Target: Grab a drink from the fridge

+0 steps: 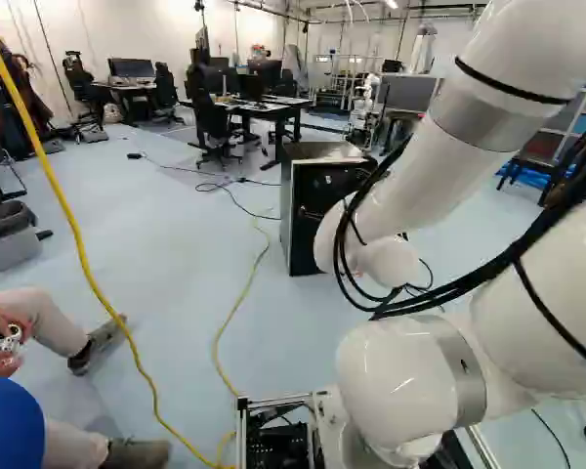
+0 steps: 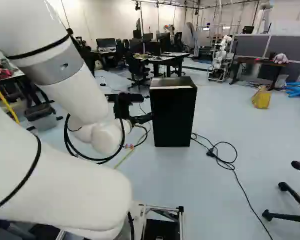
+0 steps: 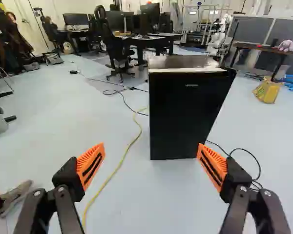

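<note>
The wrist view shows the black two-fingered gripper with orange pads [image 3: 151,147] wide open, with nothing between its pads. Ahead of it is the small, boxy black fridge with a pale strip along its top front edge [image 3: 185,109]. The gripper appears to be near the fridge but apart from it.

No drink shows in any view; presumably it is inside the fridge, whose door looks closed, though a slight gap cannot be ruled out.

As for progress, this looks like the approach. The door has yet to be opened, and reaching inside, gripping the drink and bringing it out all remain. The next move likely calls for setting a finger at the fridge's door edge; a poor angle could slip off or push the whole fridge.

On the floor, a thin yellow cable [image 1: 236,311] runs beside the fridge at its left in the left base view, and a looped black cable [image 2: 233,168] lies at its right in the right base view.
</note>
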You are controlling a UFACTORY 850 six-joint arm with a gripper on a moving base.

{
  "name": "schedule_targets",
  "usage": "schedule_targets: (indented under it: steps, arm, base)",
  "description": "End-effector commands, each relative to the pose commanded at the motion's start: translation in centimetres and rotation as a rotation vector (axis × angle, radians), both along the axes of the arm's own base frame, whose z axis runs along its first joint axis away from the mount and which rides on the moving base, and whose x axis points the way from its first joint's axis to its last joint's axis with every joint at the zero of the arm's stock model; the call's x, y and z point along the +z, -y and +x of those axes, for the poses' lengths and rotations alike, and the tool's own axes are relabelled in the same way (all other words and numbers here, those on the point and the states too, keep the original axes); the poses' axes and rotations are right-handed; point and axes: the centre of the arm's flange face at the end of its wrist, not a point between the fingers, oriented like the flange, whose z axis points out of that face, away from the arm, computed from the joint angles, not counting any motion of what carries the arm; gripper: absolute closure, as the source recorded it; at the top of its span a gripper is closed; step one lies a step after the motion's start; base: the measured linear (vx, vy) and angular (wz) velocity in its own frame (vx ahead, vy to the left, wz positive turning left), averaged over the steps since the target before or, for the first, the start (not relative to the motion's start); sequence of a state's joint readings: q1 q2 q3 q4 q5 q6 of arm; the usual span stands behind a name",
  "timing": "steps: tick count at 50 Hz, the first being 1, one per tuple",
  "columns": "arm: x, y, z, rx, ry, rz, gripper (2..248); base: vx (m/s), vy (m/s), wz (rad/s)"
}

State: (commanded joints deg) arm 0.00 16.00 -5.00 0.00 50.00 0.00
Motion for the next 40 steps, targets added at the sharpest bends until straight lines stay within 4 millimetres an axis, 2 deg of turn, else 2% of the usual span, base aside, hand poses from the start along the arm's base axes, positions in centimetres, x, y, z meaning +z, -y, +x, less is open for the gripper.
schedule_targets:
  steps: [40]
  arm:
    - [0.0,0.0,0.0,0.0,0.0,0.0,3]
  base:
    - [0.0,0.0,0.0]
